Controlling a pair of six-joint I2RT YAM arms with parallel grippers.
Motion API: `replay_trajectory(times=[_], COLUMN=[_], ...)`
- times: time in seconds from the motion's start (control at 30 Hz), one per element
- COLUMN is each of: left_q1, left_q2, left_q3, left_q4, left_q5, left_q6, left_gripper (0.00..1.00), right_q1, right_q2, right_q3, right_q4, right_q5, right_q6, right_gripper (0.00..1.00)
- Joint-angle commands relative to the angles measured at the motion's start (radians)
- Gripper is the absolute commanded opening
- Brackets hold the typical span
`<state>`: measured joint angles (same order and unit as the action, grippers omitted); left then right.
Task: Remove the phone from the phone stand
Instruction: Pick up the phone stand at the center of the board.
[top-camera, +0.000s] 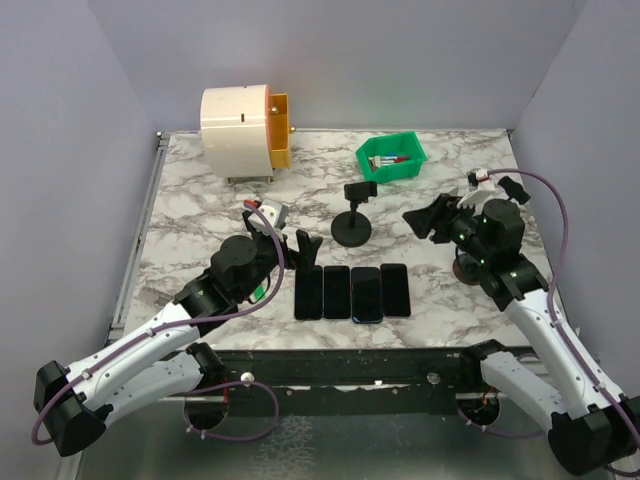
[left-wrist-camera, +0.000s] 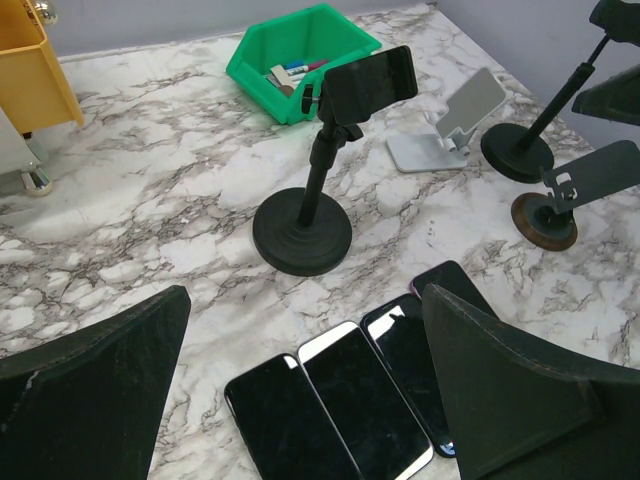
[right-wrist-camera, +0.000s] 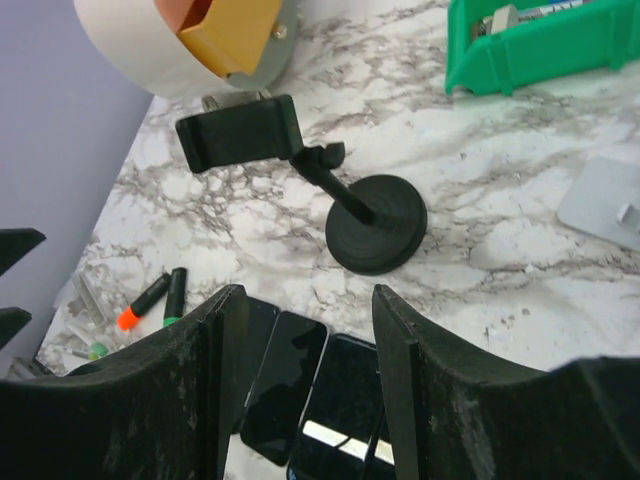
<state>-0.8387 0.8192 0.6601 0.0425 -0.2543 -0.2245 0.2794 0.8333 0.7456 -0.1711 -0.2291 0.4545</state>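
The black phone stand (top-camera: 352, 222) stands mid-table on its round base, and its clamp (left-wrist-camera: 368, 82) holds nothing. Several dark phones (top-camera: 352, 292) lie flat, side by side, near the table's front edge. My left gripper (top-camera: 290, 245) is open just left of the stand, high over the left end of the phone row (left-wrist-camera: 355, 400), with nothing between its fingers (left-wrist-camera: 100, 390). My right gripper (top-camera: 425, 222) hovers to the right of the stand, open and empty. Through its gap the phones (right-wrist-camera: 285, 385) show on the table below, and the stand's clamp (right-wrist-camera: 238, 132) lies beyond.
A green bin (top-camera: 391, 158) with small items sits at the back. A white and orange device (top-camera: 245, 132) stands back left. A white stand (left-wrist-camera: 445, 130), a black stand (left-wrist-camera: 518, 150) and a brown-based one (left-wrist-camera: 545, 220) are on the right. Markers (right-wrist-camera: 150, 300) lie by the left arm.
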Motion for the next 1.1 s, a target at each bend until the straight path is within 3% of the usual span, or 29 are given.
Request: replay_trajectory(times=[0.0,0.37,0.67,1.07], left_q1=[0.006,0.006,0.006,0.006], left_q2=[-0.004,-0.004,-0.006,-0.010], left_q3=[0.015,0.016,0.016,0.016], left_q4=[0.015,0.004,0.007,0.009], left_q5=[0.016,0.000,0.013,0.016], left_q6=[0.004,0.010,0.010,0.008], left_gripper=[0.99,0.99,0.99,0.99], right_q1=[0.005,0.160,0.184,0.205], right_q2=[0.096,0.454,0.551,0.597], right_q3=[0.070,0.331,0.417,0.417], right_q4=[0.118,0.098,0.042,0.038], right_q5=[-0.048,0.080,0.210,0.180], right_q6=[-0.006,-0.045,-0.097,-0.110], right_gripper=[0.58,0.56,0.56,0.44])
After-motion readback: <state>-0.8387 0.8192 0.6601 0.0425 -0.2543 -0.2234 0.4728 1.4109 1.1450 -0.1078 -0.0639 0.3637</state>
